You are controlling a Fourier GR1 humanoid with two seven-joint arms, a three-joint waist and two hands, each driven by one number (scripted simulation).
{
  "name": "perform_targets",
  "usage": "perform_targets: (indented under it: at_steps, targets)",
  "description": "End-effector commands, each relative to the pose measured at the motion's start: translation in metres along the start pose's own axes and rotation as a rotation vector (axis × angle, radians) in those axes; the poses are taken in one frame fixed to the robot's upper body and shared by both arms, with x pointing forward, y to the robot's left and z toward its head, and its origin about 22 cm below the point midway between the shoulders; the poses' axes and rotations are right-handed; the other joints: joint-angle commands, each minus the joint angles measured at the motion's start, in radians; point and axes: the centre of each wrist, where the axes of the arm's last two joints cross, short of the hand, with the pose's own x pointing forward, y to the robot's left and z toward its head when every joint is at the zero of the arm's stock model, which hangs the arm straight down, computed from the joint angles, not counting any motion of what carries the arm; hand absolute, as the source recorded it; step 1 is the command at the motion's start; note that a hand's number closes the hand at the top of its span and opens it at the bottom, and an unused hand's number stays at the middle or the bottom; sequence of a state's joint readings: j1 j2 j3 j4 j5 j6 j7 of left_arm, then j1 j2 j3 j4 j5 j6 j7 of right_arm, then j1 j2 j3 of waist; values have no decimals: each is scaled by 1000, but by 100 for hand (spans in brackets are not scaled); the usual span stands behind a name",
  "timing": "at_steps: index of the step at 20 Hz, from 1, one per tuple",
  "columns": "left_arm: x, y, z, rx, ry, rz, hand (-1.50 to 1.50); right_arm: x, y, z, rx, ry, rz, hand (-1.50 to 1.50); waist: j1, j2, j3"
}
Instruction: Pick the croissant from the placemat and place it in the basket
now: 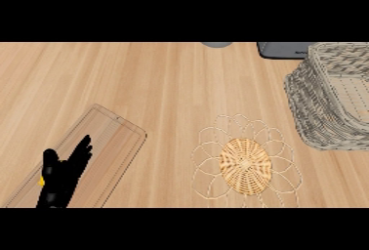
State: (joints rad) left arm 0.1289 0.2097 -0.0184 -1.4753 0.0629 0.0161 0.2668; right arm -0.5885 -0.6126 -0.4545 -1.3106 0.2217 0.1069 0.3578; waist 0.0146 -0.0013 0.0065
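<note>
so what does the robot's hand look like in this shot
Only the left hand shows, at the lower left: matte black all over, with slim tapered fingers and a separate thumb. A small yellow patch sits at its left edge. No forearm, cables or markings are visible.

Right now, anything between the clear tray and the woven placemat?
No. In the head view, only bare counter lies between the clear tray and the woven placemat.

— What is the counter (158, 83) made of?
— Pale wood, matt, with fine straight grain; the tray (108, 141) at lower left is clear.
— And the basket (324, 112)?
— Grey woven wicker, rough. The placemat (245, 166) is woven straw with open wire-like loops.
</note>
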Motion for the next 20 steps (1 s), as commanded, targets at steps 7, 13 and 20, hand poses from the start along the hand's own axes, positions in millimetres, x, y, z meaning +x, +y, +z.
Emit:
perform_targets:
  at_steps: [7, 13, 20]
  targets:
    - [1, -5, -7, -5, 61, 10, 0, -63, 4, -21, 25, 15, -60, 150, -5, 4, -6]
    - [-22, -5, 3, -13, 63, 3, 0, -93, -25, -21, -52, 85, 224, 150, 7, 8, -5]
    - [-4, 10, -12, -11, 66, -5, 0, -104, -36, -31, -70, 1, 264, -150, 2, 7, -6]
